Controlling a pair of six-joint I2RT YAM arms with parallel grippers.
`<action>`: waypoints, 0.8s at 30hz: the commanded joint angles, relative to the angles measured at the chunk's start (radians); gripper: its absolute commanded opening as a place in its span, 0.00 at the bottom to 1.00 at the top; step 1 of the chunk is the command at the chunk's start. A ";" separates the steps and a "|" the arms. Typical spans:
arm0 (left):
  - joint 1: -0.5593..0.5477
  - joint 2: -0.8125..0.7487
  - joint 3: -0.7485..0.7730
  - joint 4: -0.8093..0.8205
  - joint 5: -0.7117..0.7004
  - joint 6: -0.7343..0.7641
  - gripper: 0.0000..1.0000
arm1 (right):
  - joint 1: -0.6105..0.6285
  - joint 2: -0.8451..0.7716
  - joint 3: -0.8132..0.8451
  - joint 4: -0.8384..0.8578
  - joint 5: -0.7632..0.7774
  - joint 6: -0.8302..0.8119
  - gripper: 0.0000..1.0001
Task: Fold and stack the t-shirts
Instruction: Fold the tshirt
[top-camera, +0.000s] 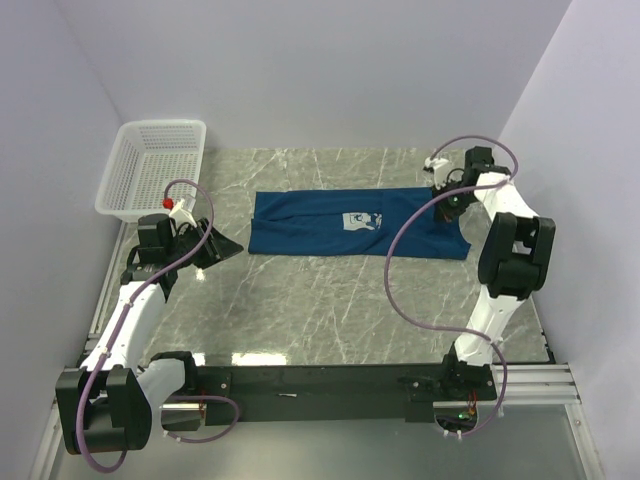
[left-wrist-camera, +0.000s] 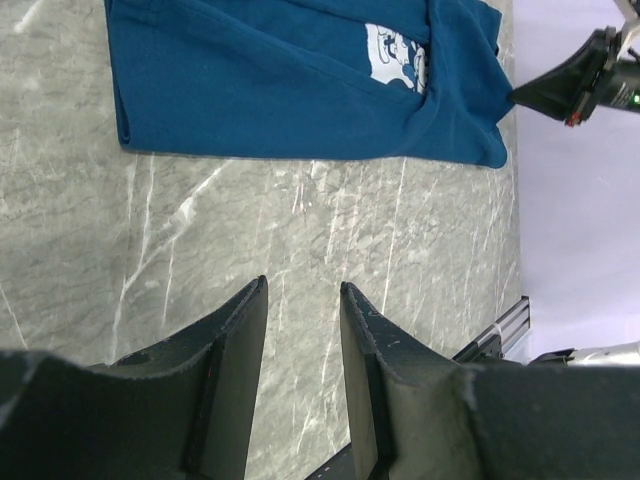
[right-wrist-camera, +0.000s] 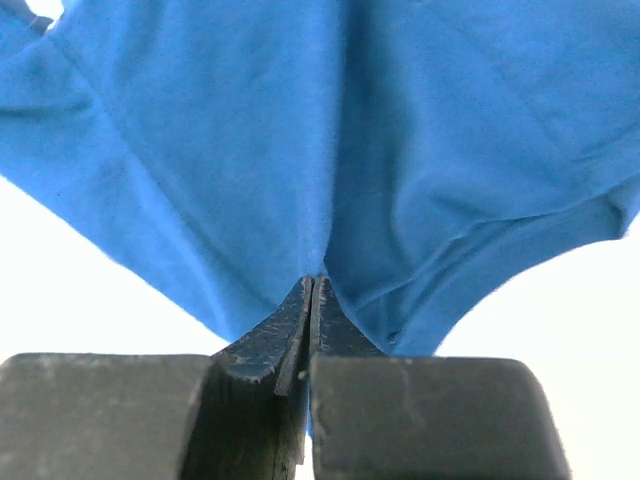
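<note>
From above, you have the t-shirt (top-camera: 320, 222) lying flat across the far middle of the marble table (top-camera: 330, 310), folded into a long dark blue band with its pale print (top-camera: 358, 221) facing up, right of centre. Your right gripper (top-camera: 443, 192) is down at the shirt's far right corner, touching the cloth. Your left gripper (top-camera: 222, 248) sits off to the left, apart from the shirt's left edge and just in front of the white mesh basket (top-camera: 112, 180) in the far left corner. In the left wrist view, the left gripper (left-wrist-camera: 303, 290) shows its fingers parted by a narrow gap with nothing between them, only bare marble below. The t-shirt (left-wrist-camera: 280, 90) lies well ahead, and the dark tip of the right gripper (left-wrist-camera: 520, 95) meets its far end. In the right wrist view, the right gripper (right-wrist-camera: 311, 285) has its fingers pressed tight together on a pinch of the t-shirt (right-wrist-camera: 300, 150) — the blue cloth puckers into a crease running straight up from the tips and fills most of the view.
</note>
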 joint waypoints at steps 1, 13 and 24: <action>0.004 -0.010 -0.002 0.040 0.029 0.009 0.41 | 0.044 -0.088 -0.092 -0.015 -0.038 -0.081 0.00; 0.004 -0.003 -0.002 0.043 0.034 0.009 0.41 | 0.208 -0.390 -0.473 0.021 0.031 -0.204 0.32; 0.005 -0.007 0.000 0.041 0.034 0.011 0.41 | 0.084 -0.159 -0.153 -0.036 -0.145 0.071 0.45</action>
